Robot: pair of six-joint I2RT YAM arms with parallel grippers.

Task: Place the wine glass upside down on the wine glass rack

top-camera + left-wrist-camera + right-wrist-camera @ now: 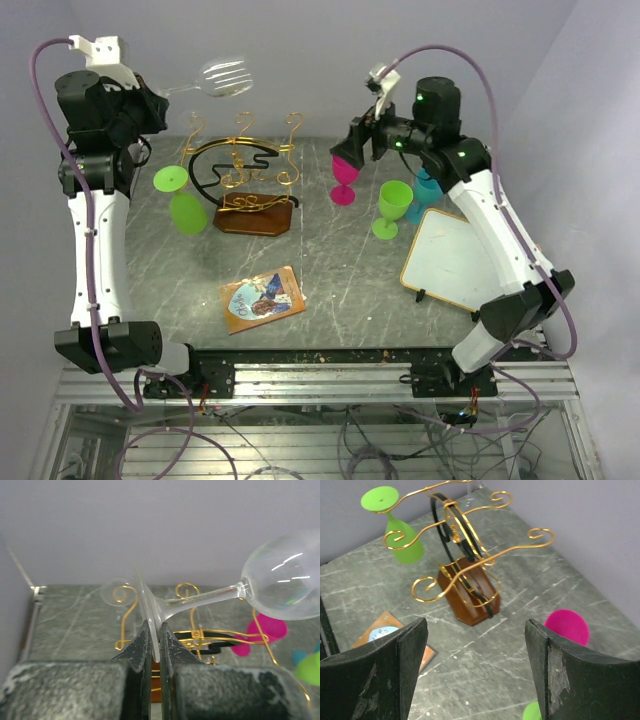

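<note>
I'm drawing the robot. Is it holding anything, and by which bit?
The left claw pinches the clear wine glass by its foot. The right claw holds nothing.

A green goblet hangs from the left side of the wine glass rack, blocking that side; a clear glass hangs from its back left scroll arm, and the other arms look bare from above. A pink goblet stands right of it, seemingly with open table between.

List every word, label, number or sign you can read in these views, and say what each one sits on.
No text can be read in any view.
Picture card lying on the table: it carries a coloured illustration, but any print on it is too small and blurred to read.
White board: its face shows no writing.
</note>
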